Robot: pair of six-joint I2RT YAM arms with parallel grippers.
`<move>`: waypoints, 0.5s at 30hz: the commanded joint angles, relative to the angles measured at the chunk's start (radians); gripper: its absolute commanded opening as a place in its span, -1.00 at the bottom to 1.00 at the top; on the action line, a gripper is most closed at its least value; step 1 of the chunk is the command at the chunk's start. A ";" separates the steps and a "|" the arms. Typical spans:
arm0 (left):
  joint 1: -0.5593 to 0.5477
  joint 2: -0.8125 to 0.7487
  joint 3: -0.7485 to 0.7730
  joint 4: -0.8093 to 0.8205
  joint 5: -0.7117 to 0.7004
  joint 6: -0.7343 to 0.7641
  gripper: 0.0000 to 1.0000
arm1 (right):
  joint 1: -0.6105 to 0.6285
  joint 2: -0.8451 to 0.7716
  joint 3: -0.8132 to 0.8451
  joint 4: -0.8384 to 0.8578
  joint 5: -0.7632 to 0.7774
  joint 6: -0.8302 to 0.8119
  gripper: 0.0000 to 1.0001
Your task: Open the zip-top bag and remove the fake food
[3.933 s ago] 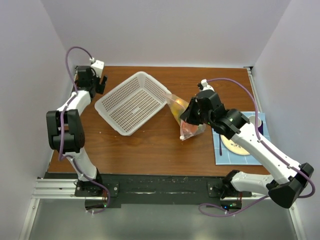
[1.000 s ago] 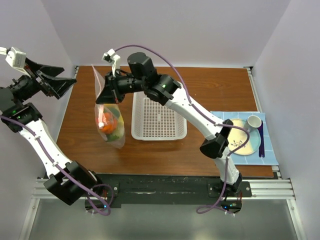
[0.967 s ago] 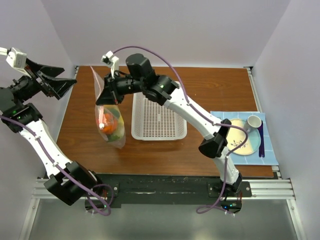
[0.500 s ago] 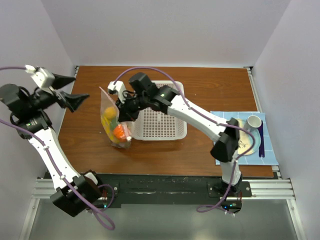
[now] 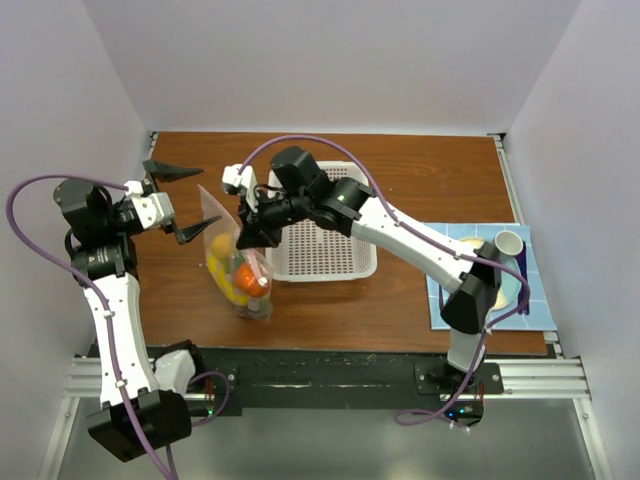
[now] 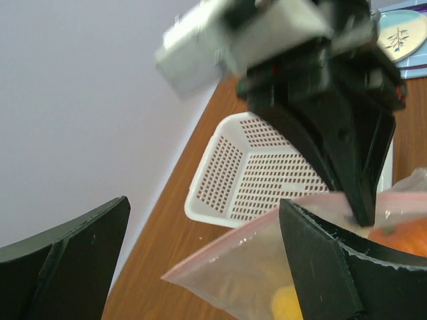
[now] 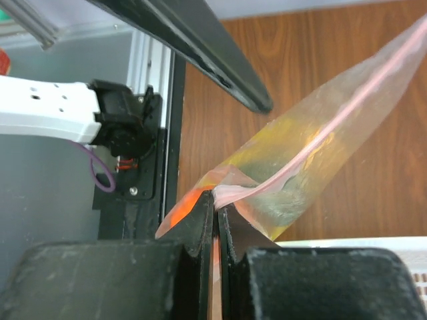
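Since the right gripper (image 5: 244, 234) has its fingers pinched tight on the pink zip strip, the zip-top bag (image 5: 218, 218) just dangles from it, right at 9 o'clock of the white basket (image 5: 320, 240). I can't tell whether the bottom of the bag touches the table (image 5: 420, 170).

Holding it that way makes sense to me. Hang it by one spot on the mouth and the weight of the fake food (image 5: 243, 275) drags everything down. That leaves the top edge taut with a free corner sticking out. The orange and yellow bits are bunched low and all inside, and the zip looks closed as far as I can see.

The left gripper (image 5: 184, 201) sits at roughly 10 o'clock of the bag, jaws spread as wide as they go, holding nothing. In its wrist view that free corner sits between its two fingers.

My guess is it's lined up to clamp the other lip so both arms can pull the seal apart. Risky bit: thin slippery plastic, so it's easy to grab both layers at once.
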 commanded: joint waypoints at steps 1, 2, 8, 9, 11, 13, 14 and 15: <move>-0.008 -0.021 0.062 0.005 0.103 0.069 0.99 | 0.004 0.039 0.096 -0.030 -0.031 -0.015 -1.00; -0.007 -0.022 0.059 0.005 0.115 0.060 0.99 | 0.002 0.039 0.097 -0.030 -0.028 -0.014 -1.00; -0.008 -0.050 -0.051 0.401 0.213 -0.341 0.89 | 0.004 0.018 0.110 -0.049 0.003 -0.029 -1.00; -0.010 -0.061 -0.105 0.496 0.215 -0.400 0.89 | 0.005 0.016 0.114 -0.054 0.003 -0.031 -1.00; -0.013 -0.064 -0.131 0.594 0.215 -0.460 0.88 | 0.005 0.012 0.136 -0.068 0.003 -0.035 -1.00; -0.017 -0.055 -0.142 0.622 0.215 -0.491 0.88 | 0.010 0.009 0.151 -0.074 -0.006 -0.035 -1.00; -0.036 -0.050 -0.140 0.623 0.215 -0.508 0.86 | 0.010 0.010 0.156 -0.074 -0.011 -0.034 -1.00; -0.048 -0.033 -0.136 0.622 0.215 -0.519 0.84 | 0.014 0.013 0.160 -0.073 -0.017 -0.032 -1.00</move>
